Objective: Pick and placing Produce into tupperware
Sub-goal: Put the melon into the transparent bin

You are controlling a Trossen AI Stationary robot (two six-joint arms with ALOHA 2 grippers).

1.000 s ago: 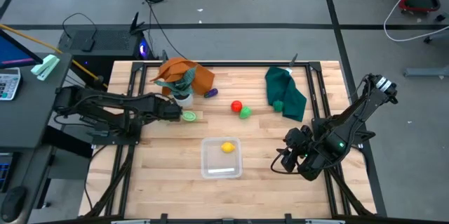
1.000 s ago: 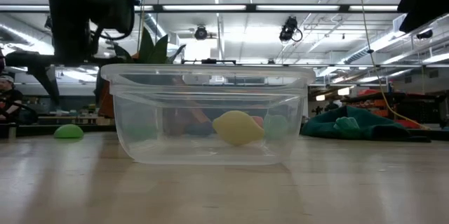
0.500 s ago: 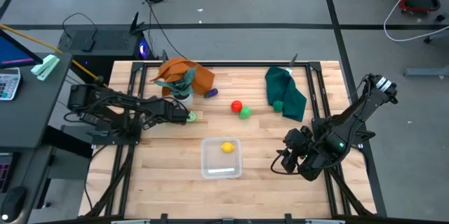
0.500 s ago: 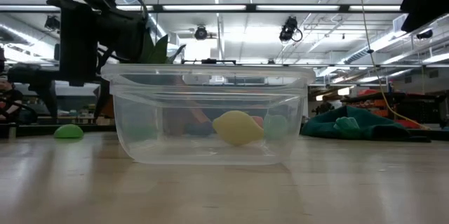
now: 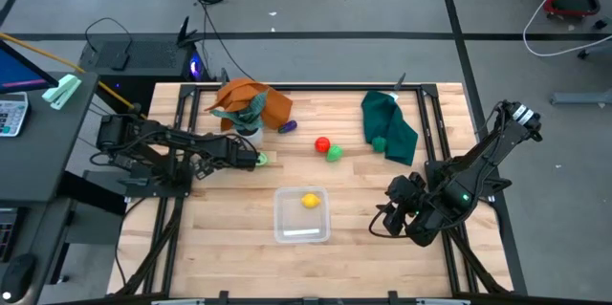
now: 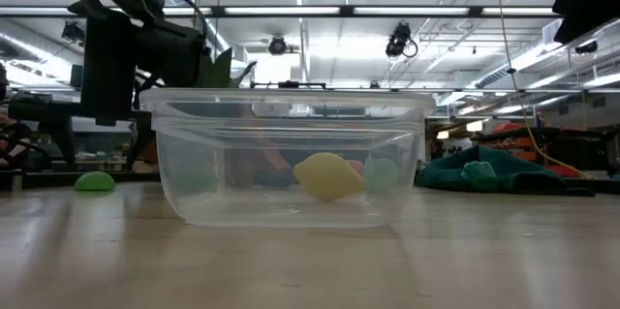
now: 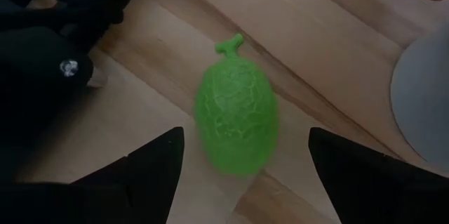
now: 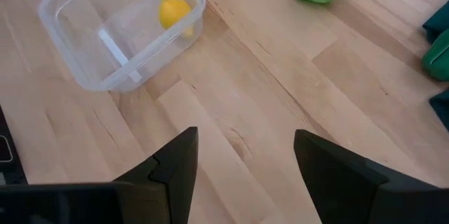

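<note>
A green melon-shaped produce piece point(image 7: 236, 122) lies on its side on the table, left of the middle point(image 5: 259, 159). My left gripper point(image 7: 244, 143) is open, one finger on each side of the piece, touching nothing. The clear tupperware point(image 5: 302, 214) sits near the table's front and holds a yellow piece point(image 5: 311, 200). A red piece point(image 5: 322, 144) and a green one point(image 5: 335, 153) lie mid-table, and a purple one point(image 5: 287, 126) lies farther back. My right gripper point(image 8: 245, 140) waits open to the right of the tupperware's rim point(image 8: 70, 62).
An orange cloth point(image 5: 251, 99) and a small white pot with a plant point(image 5: 249, 129) stand just behind the left gripper. A dark green cloth point(image 5: 390, 123) at the far right carries another green piece point(image 5: 380, 142). Bare wood lies between the tupperware and the right gripper.
My left gripper has dropped lower, closing in on the green melon-shaped piece until its open fingers stand on either side of it. The piece has stayed where it was.
</note>
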